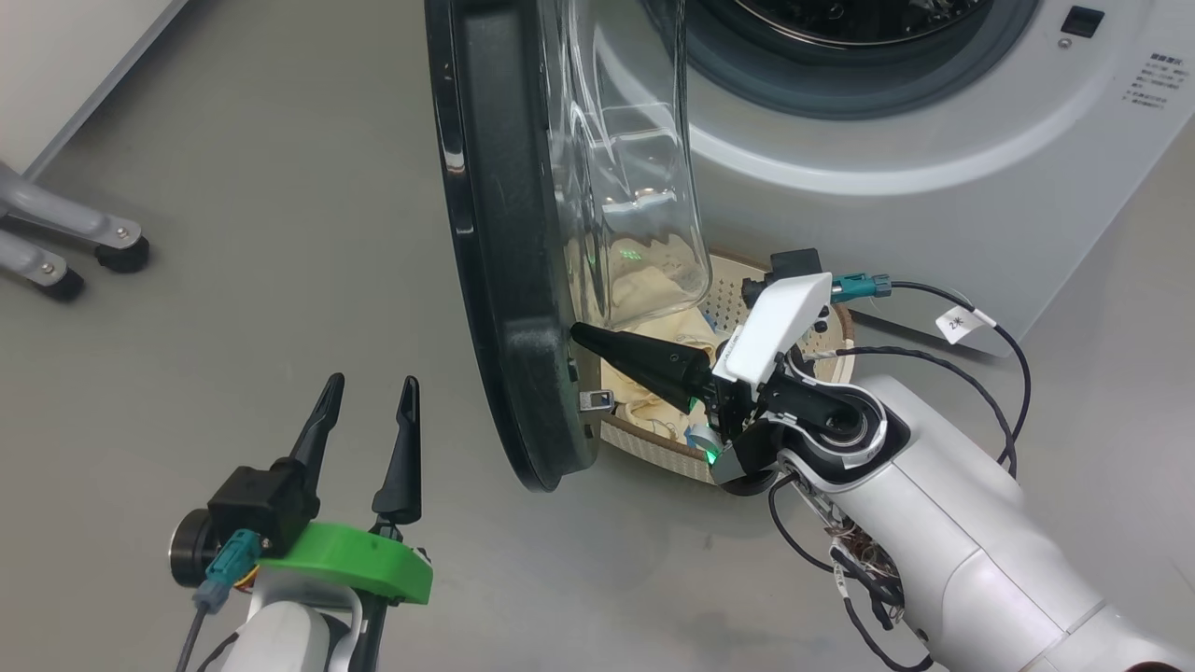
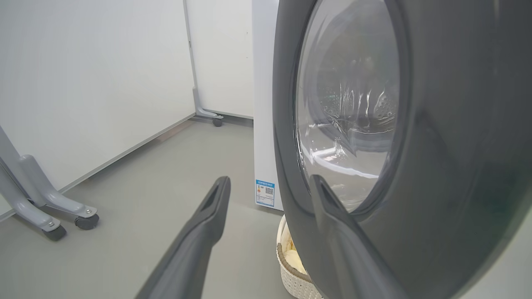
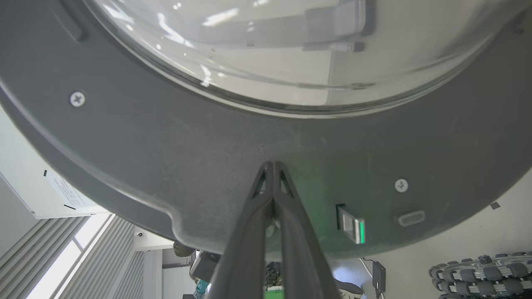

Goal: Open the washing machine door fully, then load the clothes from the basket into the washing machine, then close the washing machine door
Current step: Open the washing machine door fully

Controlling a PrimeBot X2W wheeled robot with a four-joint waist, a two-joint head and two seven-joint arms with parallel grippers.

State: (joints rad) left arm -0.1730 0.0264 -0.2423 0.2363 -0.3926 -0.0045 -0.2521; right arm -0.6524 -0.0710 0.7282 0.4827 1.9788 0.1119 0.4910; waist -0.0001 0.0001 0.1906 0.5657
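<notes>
The washing machine door stands swung out, edge-on to the head view, its glass bowl bulging toward the white washing machine. My right gripper is shut with nothing in it, tips pressed against the door's inner dark rim just below the glass, beside the metal latch. Behind the door sits the basket with the cream clothes inside. My left gripper is open on the door's outer side, apart from it; its right finger overlaps the door in the left wrist view.
Grey floor spreads to the left of the door. Grey caster legs of a stand sit at the far left by a white wall panel. A blue label marks the machine's side. The basket's corner pokes out under the door.
</notes>
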